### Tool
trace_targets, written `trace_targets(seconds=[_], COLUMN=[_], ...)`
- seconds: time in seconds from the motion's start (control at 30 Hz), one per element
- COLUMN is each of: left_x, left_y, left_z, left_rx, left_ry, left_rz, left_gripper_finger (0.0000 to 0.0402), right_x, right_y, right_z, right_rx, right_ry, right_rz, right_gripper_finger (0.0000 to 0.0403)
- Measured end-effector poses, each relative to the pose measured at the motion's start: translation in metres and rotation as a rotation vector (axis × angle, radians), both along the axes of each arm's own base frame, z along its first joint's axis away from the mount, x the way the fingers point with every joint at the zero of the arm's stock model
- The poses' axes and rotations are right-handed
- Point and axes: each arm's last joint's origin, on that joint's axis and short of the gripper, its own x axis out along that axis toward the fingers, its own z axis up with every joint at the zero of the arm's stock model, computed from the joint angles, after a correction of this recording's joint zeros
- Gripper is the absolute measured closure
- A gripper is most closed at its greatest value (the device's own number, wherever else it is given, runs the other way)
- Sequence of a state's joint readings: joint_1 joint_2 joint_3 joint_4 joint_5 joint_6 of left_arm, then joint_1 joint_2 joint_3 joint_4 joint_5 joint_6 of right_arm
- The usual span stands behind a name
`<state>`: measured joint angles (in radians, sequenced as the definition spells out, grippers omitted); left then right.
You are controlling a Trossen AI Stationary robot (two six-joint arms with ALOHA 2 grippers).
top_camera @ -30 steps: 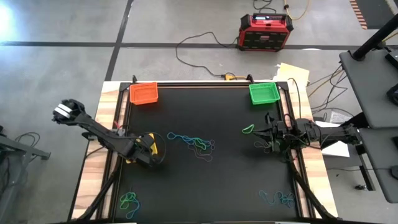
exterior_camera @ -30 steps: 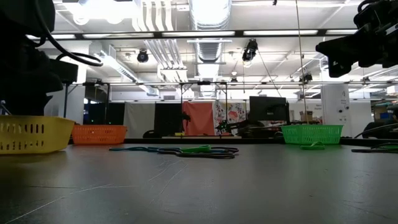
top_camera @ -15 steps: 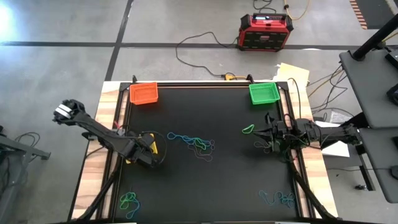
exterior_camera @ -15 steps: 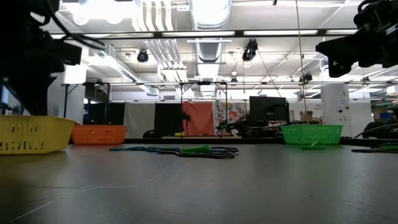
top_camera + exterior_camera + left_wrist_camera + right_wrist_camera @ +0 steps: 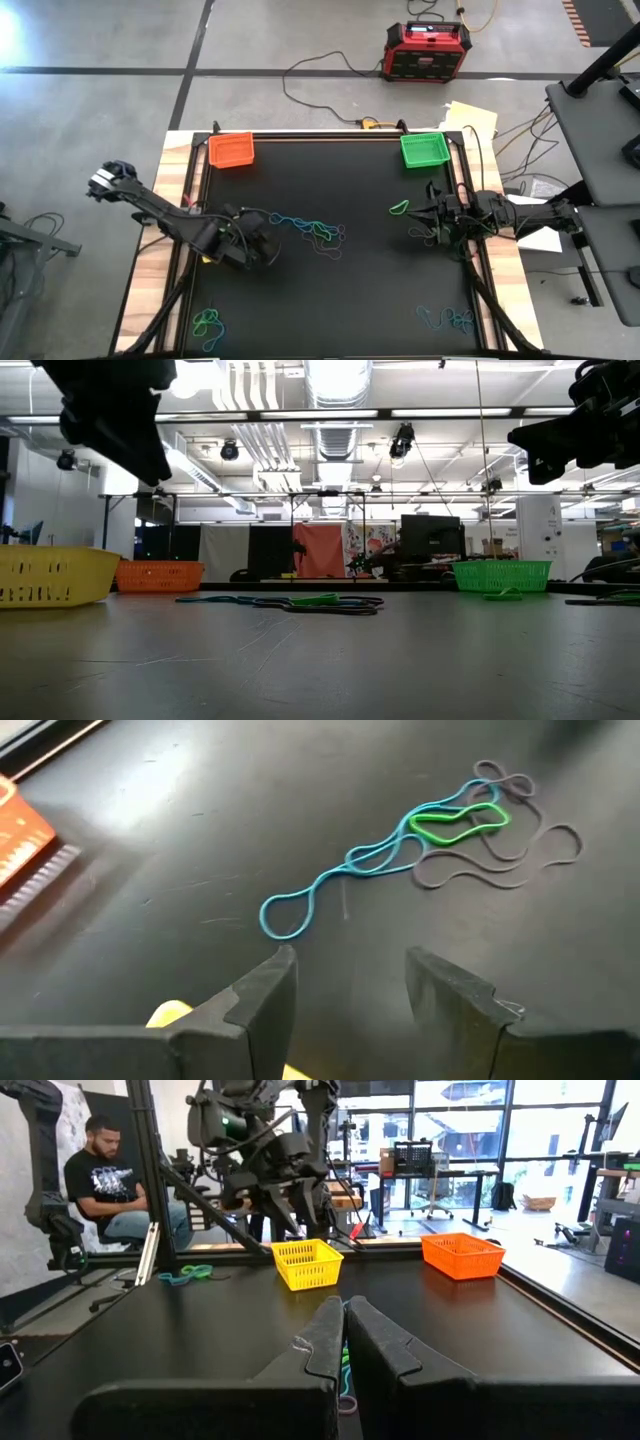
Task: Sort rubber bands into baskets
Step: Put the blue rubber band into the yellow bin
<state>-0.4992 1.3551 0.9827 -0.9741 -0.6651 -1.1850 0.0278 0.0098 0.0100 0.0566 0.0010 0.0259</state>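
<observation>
Two pincers: left pincer apart, empty, beside yellow basket; next grab blue band; right pincer together, waiting.

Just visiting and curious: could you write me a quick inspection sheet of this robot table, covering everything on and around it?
Surface: black table top, wooden edges.
Job's things: thin rubber bands, tangled blue, green and dark pile mid-table; smaller clumps at two near corners; orange mesh basket, green mesh basket, yellow mesh basket.
Clutter: loose sheets of paper at the table's right edge.
Grippers: left gripper open, empty, facing the central pile; right gripper shut, at the table's right edge.
Cables: black and yellow cables on the floor.
Surroundings: red-and-black box; a seated person.
</observation>
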Motion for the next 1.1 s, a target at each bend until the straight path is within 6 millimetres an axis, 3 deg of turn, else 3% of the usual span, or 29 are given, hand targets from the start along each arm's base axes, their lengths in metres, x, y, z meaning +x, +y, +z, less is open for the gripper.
trace_targets(seconds=[0.27, 0.43, 0.73, 1.1], left_x=[0.007, 0.026, 0.057, 0.067], left_y=[-0.003, -0.003, 0.017, 0.023], left_z=[-0.010, -0.022, -0.052, -0.083], left_rx=[-0.030, -0.081, -0.052, -0.036], left_ry=[0.020, 0.064, 0.145, 0.263], left_rz=[0.019, -0.023, 0.027, 0.050], left_gripper_finger=[0.0231, 0.0231, 0.0231, 0.0231], right_x=[0.000, 0.000, 0.000, 0.000], right_y=[0.000, 0.000, 0.000, 0.000], right_z=[0.000, 0.000, 0.000, 0.000], right_rx=[0.000, 0.000, 0.000, 0.000], right_ry=[0.000, 0.000, 0.000, 0.000], right_rz=[0.000, 0.000, 0.000, 0.000], right_gripper_finger=[0.0394, 0.0394, 0.0394, 0.0394])
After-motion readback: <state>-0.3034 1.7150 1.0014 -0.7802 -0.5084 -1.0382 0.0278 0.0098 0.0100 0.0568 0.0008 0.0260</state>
